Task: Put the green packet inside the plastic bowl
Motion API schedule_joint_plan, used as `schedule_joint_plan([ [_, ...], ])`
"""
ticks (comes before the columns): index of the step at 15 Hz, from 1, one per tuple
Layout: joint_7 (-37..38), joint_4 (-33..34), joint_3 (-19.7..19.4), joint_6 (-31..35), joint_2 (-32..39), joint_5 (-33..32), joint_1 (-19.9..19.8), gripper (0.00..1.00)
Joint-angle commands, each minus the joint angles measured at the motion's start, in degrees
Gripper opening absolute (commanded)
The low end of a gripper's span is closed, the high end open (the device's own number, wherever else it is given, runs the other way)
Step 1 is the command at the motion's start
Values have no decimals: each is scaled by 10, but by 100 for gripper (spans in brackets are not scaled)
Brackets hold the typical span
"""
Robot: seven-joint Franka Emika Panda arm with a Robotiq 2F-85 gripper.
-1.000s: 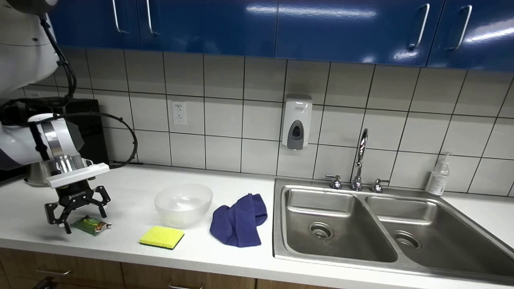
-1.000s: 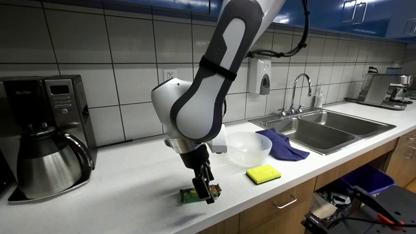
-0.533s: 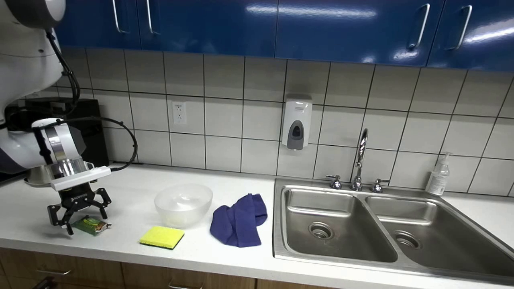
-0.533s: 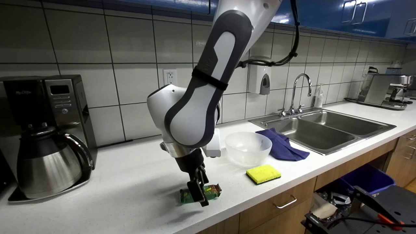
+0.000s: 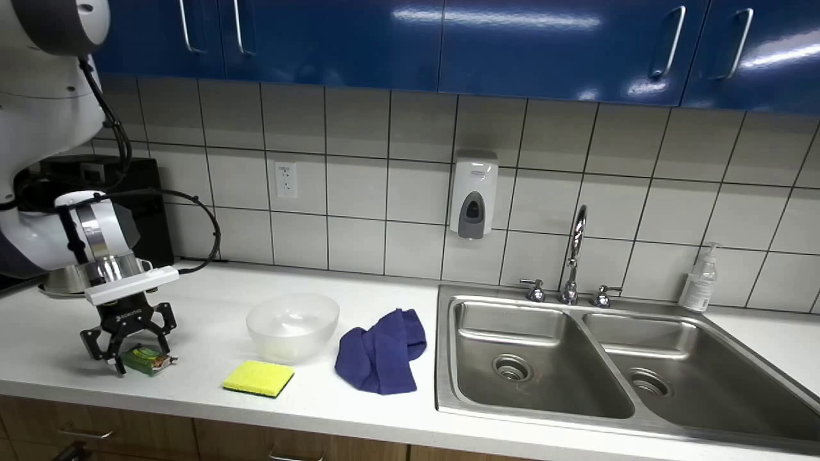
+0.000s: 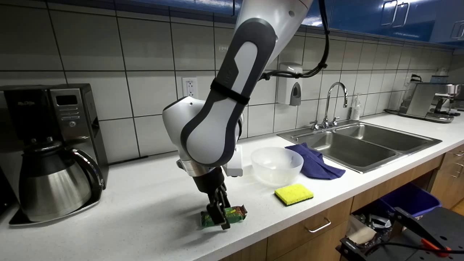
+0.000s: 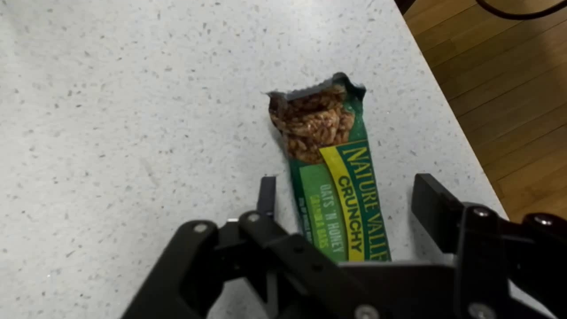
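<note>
The green packet, a granola bar wrapper (image 7: 334, 186), lies flat on the white counter near its front edge. It shows in both exterior views (image 5: 148, 360) (image 6: 235, 214). My gripper (image 7: 347, 195) points down over it, one finger on each side, with a gap between each finger and the wrapper in the wrist view. The gripper also shows in both exterior views (image 5: 143, 358) (image 6: 223, 216), its tips low, close to the counter. It is open and holds nothing. The packet's near end is hidden behind the gripper. The translucent plastic bowl (image 5: 293, 330) stands upright, also seen in an exterior view (image 6: 276, 168).
A yellow sponge (image 5: 259, 378) lies in front of the bowl. A dark blue cloth (image 5: 382, 352) lies between bowl and steel sink (image 5: 448, 358). A coffee maker with a steel carafe (image 6: 54, 185) stands on the counter. The counter's front edge (image 7: 460, 119) runs close beside the packet.
My gripper has come lower and shifted slightly along the packet, and its fingers are somewhat closer together. The packet and bowl have not moved.
</note>
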Motion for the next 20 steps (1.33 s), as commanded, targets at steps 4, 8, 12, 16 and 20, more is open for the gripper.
schedule_joint_plan([
  [4, -11, 14, -7, -4, 3, -5, 5, 27],
  [8, -2, 0, -8, -1, -18, -1, 2, 16],
  [12, 12, -25, -8, 8, -56, 9, -5, 16],
  [16, 35, -56, -5, 16, -109, 29, -12, 16],
  [20, 72, -92, -12, 10, -167, 53, -18, 16],
])
